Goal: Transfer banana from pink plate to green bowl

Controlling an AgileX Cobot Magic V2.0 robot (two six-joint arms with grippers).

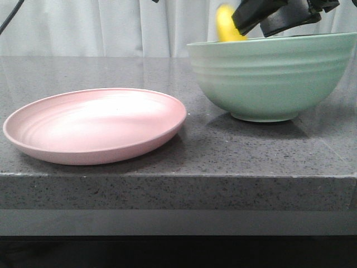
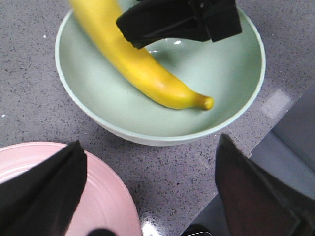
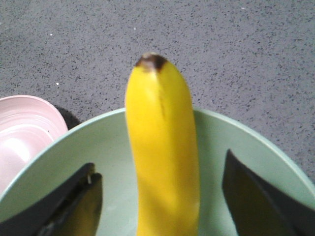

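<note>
The yellow banana [image 3: 162, 147] leans in the green bowl [image 1: 273, 78], its dark tip sticking up over the far rim. It is blurred in the left wrist view [image 2: 142, 69], and only its top shows in the front view [image 1: 227, 25]. My right gripper [image 3: 160, 164] hangs over the bowl with its jaws wide apart, a gap on each side of the banana. The pink plate [image 1: 95, 125] lies empty to the left of the bowl. My left gripper [image 2: 150, 145] is open and empty, above the table between the plate [image 2: 103, 206] and the bowl [image 2: 162, 137].
The plate and the bowl stand on a grey speckled stone counter [image 1: 223, 151], whose front edge runs close to both. A pale curtain [image 1: 111, 28] hangs behind. The right arm [image 2: 182, 22] crosses above the bowl in the left wrist view.
</note>
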